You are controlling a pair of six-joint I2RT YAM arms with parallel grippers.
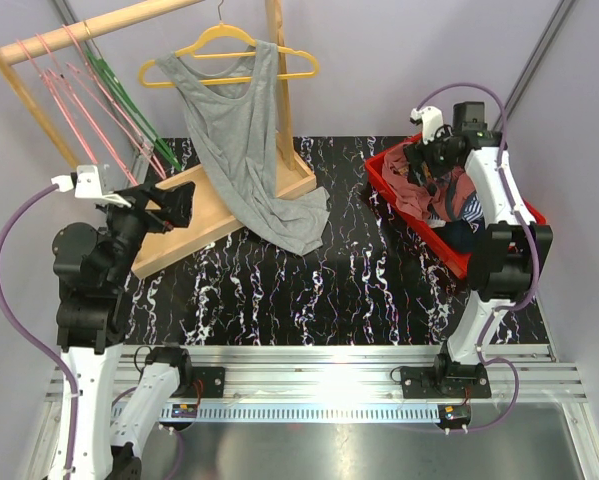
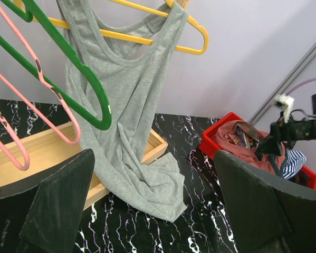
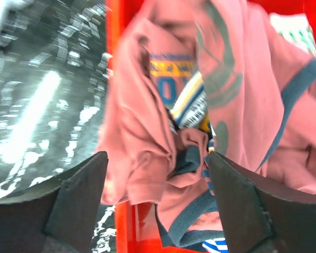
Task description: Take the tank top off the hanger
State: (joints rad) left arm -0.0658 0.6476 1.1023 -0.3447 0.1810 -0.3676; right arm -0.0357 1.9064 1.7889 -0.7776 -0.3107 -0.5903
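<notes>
Top external, left fingers (image 2: 57, 211) wide, angled toward tank top (image 1: 241, 150), right fingers (image 3: 78, 200) wide over bin (image 3: 139, 226).

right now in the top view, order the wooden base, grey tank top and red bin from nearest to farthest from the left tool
1. Wooden base: right beside the left tool, under and just past it.
2. Tank top: further right, hanging from the yellow hanger, its hem draped over the base's right end.
3. Red bin: farthest, across the table on the right side.
</notes>
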